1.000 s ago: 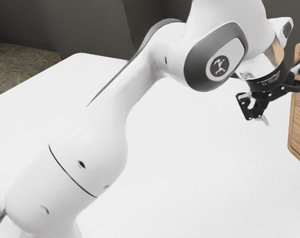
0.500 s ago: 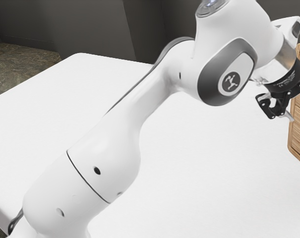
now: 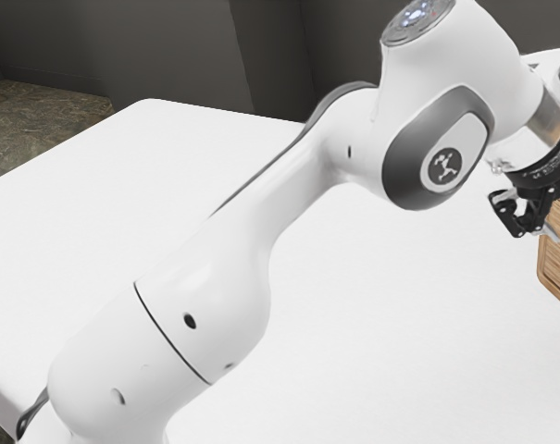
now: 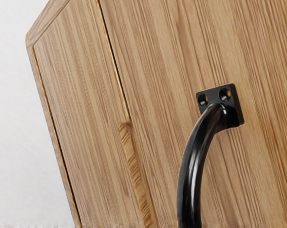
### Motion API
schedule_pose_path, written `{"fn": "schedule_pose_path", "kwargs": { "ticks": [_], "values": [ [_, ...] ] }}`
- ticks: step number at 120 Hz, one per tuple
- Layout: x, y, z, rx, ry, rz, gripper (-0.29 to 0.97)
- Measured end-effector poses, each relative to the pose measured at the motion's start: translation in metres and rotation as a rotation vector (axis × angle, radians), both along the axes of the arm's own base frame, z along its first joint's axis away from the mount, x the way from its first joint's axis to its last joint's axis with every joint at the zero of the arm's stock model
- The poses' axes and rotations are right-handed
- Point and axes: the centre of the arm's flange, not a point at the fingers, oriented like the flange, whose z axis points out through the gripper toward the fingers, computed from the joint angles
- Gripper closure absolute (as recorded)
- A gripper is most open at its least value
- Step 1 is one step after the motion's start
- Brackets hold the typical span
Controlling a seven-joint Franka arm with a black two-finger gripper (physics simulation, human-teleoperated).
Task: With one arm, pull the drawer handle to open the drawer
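A wooden drawer cabinet (image 3: 558, 252) stands at the exterior view's right edge, mostly cut off by it. My gripper (image 3: 541, 215) is right up against the cabinet's front, and its black fingers (image 3: 517, 209) stand apart, open. In the wrist view the wood-grain drawer front (image 4: 157, 71) is very close. On it is a curved black handle (image 4: 199, 156), fixed by a screwed plate (image 4: 220, 103). The handle bends toward my hand and runs out under it. I see nothing held between the fingers.
The white table (image 3: 122, 185) stretches wide toward the exterior view's left, with dark walls behind it. My own white arm (image 3: 261, 250) crosses the middle of the view. A patterned floor (image 3: 30, 120) lies beyond the table's far left edge.
My arm has reached further toward the exterior view's right. The gripper has gone from a gap short of the cabinet to right at its front.
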Motion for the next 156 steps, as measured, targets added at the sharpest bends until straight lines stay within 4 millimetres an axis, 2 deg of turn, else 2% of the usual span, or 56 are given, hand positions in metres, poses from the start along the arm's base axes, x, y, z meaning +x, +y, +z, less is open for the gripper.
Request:
{"fn": "schedule_pose_path", "kwargs": {
  "ticks": [19,55,94,118,156],
  "values": [
    [0.002,-0.004,-0.013,0.005,0.03,-0.006,0.0],
    [0.003,-0.004,-0.023,0.012,0.065,-0.008,0.0],
    [-0.01,0.007,-0.007,0.024,0.101,-0.001,0.0],
    [-0.015,0.012,-0.012,0.034,0.133,0.005,0.0],
    [-0.045,0.036,-0.004,0.048,0.182,0.026,0.0]
  ]
}}
